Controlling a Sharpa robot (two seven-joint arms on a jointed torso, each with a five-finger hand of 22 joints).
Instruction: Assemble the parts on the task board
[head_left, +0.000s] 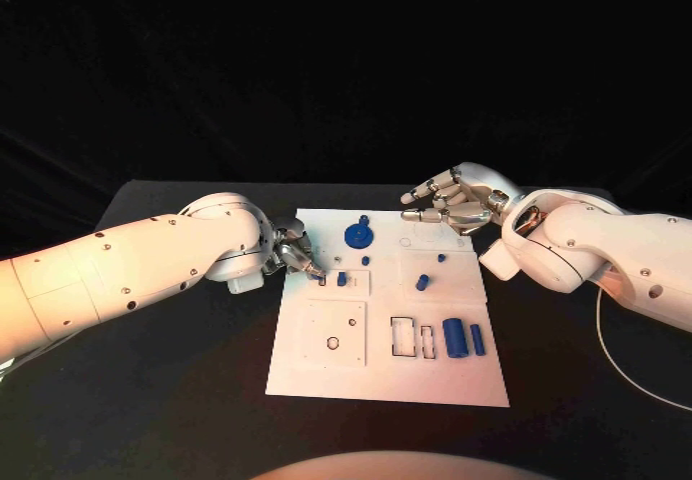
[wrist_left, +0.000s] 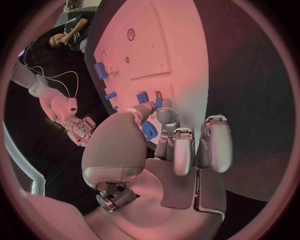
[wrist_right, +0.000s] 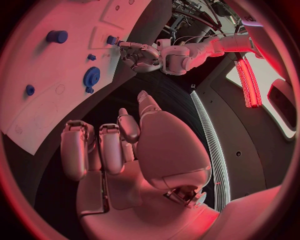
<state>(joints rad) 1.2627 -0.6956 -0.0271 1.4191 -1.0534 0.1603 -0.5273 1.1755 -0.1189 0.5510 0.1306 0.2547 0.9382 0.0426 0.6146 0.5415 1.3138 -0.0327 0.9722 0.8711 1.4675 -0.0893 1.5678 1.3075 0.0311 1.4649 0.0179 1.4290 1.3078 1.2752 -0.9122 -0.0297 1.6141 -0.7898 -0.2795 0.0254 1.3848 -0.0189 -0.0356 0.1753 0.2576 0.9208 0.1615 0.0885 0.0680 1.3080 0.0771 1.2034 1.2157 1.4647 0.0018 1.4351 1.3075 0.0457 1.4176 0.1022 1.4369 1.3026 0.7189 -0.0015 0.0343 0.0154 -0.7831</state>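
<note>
Head view: both hands at the far half of the white task board (head_left: 325, 375).
Left hand (head_left: 293, 250) pinches a small blue part (head_left: 322, 280) at the board's left edge, beside another blue peg (head_left: 342, 279). Right hand (head_left: 451, 200) curled, holding nothing, hovers near the blue gear (head_left: 359, 236).

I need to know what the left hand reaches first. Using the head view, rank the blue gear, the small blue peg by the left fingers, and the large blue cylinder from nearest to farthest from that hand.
1. Small blue peg: right beside the left hand, at the task board's left edge.
2. Blue gear: near the board's far edge.
3. Large blue cylinder: on the board's near right part.
</note>
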